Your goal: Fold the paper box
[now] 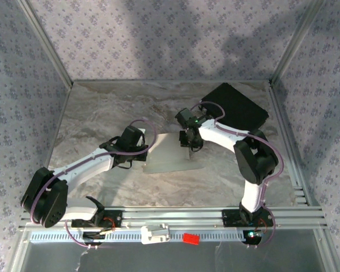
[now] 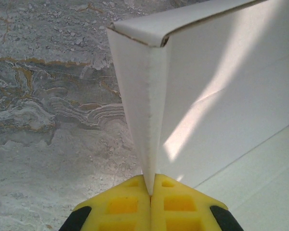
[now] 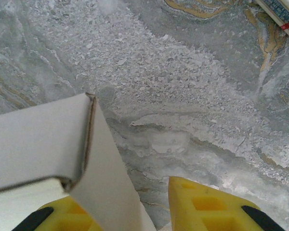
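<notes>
Surface (image 1: 96, 113): grey marbled slab with tan veins, fenced by patterned walls on three sides.
Paper box (image 1: 170, 160): white card near the middle of the surface, between the two arms. Part of it lies flat and part is raised into upright panels.
Left pincer (image 2: 151, 188): clenched on the paper box. Its yellow fingertips (image 2: 123, 204) meet at the foot of an upright corner, with the card nipped between them.
Corner in the left wrist view: a dotted crease runs up the raised edge, and the top of the panel bends over into a narrow lip. A flat sheet spreads out low on the right.
Right pincer (image 3: 135, 216): released, its yellow fingers apart at the far side of the box.
Flap at the right pincer: a folded corner of the card stands between the fingers, close against the one on the left of the wrist view. Whether it touches, I cannot tell. The other finger (image 3: 207, 207) stands clear, with bare surface showing in the gap.
Black case (image 1: 238, 106): flat in the far right corner, behind the right arm, apart from the box.
Rail (image 1: 175, 218): metal, at the near edge. A white piece (image 1: 154, 233) and a small red piece (image 1: 191, 238) rest by it between the arm bases.
</notes>
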Motion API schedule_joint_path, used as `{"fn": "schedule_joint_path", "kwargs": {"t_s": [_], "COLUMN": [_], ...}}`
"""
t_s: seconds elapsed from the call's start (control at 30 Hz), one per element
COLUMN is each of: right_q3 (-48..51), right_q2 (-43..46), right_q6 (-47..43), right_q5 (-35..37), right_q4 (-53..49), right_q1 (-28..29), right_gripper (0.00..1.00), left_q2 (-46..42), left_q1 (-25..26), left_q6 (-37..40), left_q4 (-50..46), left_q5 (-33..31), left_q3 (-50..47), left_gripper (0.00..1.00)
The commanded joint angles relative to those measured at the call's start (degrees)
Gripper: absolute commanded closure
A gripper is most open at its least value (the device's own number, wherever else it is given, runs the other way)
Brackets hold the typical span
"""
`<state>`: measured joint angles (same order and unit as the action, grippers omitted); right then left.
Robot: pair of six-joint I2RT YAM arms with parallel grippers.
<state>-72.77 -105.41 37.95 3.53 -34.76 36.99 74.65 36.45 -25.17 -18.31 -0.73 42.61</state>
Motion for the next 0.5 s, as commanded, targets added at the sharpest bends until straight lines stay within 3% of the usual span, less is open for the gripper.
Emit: {"fn": "schedule_joint_path", "kwargs": {"t_s": [0.0,0.47], "right_q3": [2.80,7.97], "right_q2": [1.74,10.50], "right_q6": [-0.86,-1.48], "right_q5": [-2.14,-3.66], "right_q4": [1.97,5.79], "right_q1": [0.27,-1.92], "right_gripper": [0.65,0.52], "left_q2": [-0.17,-0.42], "left_q1": [0.26,0.29], "left_q6": [0.29,0.65], "left_q4": [0.03,-0.21], "left_q5": [0.04,0.12], "left_q3": [2.04,1.94], "left_gripper": [1.00,1.00]}}
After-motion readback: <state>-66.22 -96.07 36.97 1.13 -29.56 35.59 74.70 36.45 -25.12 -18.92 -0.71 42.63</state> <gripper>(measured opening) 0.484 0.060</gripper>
